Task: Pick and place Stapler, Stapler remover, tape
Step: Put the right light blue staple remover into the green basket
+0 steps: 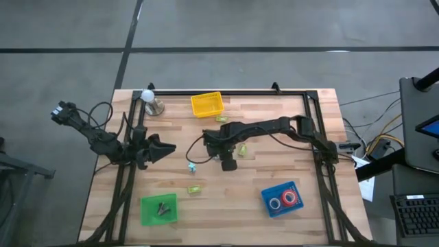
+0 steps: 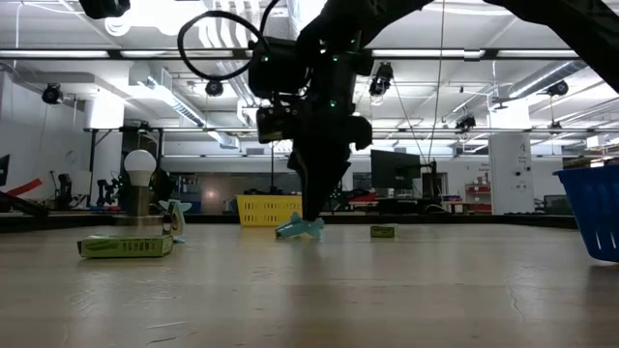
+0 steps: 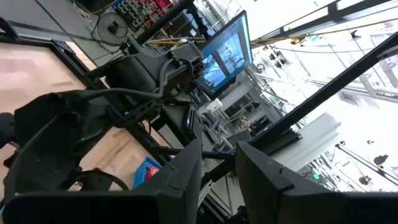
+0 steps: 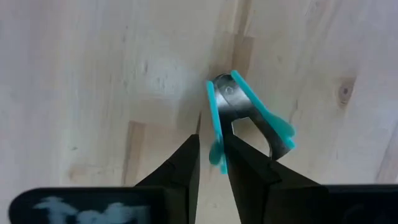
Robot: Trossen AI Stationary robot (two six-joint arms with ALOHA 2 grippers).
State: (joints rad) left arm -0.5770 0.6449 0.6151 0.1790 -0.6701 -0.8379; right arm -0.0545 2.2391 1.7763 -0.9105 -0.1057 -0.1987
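**A:** Right gripper (image 4: 211, 163) is closing on one teal wing of your staple remover (image 4: 245, 118), out on the bare middle of the table (image 4: 81, 81).

**B:** How will it feel?

**A:** Probably light, hard and a bit slippery. Hold that wing. Lying flat, its length runs slantwise from hinge to wing tips.

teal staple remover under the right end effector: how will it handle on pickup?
The staple remover looks small with thin plastic wings, so probably light. It lies on its side on bare wood, so it may skid or pivot if nudged. The right end effector is closing on just one wing, so it might swing once lifted.
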